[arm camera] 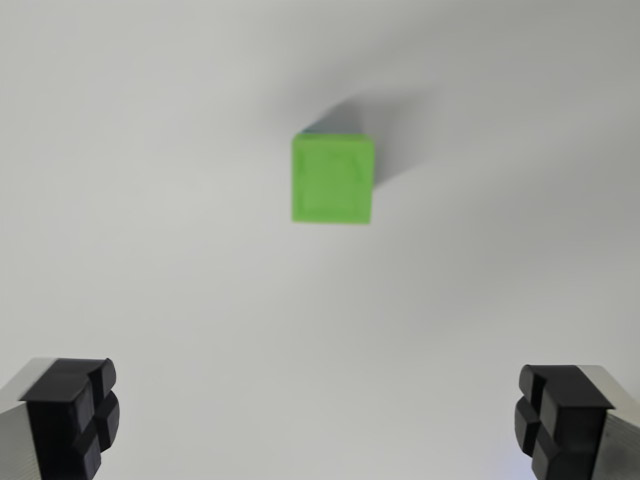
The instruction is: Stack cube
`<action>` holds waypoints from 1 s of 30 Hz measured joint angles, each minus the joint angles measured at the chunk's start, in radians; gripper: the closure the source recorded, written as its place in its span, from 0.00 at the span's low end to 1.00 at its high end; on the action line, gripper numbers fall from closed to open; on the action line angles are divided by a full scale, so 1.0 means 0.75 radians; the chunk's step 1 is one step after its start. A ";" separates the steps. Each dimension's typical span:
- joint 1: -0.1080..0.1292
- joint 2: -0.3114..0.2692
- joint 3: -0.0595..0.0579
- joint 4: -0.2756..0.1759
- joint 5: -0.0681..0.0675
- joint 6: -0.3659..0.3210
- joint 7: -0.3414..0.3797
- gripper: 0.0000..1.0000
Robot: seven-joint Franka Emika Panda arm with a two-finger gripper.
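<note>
At the wrist view's lower left corner sits one black fingertip pad [72, 415] on its grey metal finger, cut off by the frame's edge. Between it and its partner lies bare white surface [180, 250], pale and unmarked, with no edge or corner of it in sight. The gripper [318, 418] stands with its jaws wide apart, nothing between them, the two pads almost at opposite sides of the picture.

The green cube [333, 179] rests on the surface well above the gap between the jaws, in the upper middle of the view and a little to the right of the midline between the pads. It is well apart from both fingers and touches neither. Its top face reads as roughly square, so no long axis can be told; its sides run close to parallel with the frame's edges, with only a slight turn. A faint raised or recessed outline shows on the top face, but the picture is too soft to make it out. A dark sliver shows along the cube's upper edge, and a grey shadow spreads from it up and to the right.

At the lower right corner sits the other black pad [562, 420], likewise on grey metal.
</note>
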 joint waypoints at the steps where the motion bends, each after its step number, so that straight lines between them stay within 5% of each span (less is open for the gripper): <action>1: 0.000 -0.003 0.000 0.006 0.000 -0.008 0.000 0.00; 30: 0.000 -0.025 -0.001 0.064 0.000 -0.092 -0.001 0.00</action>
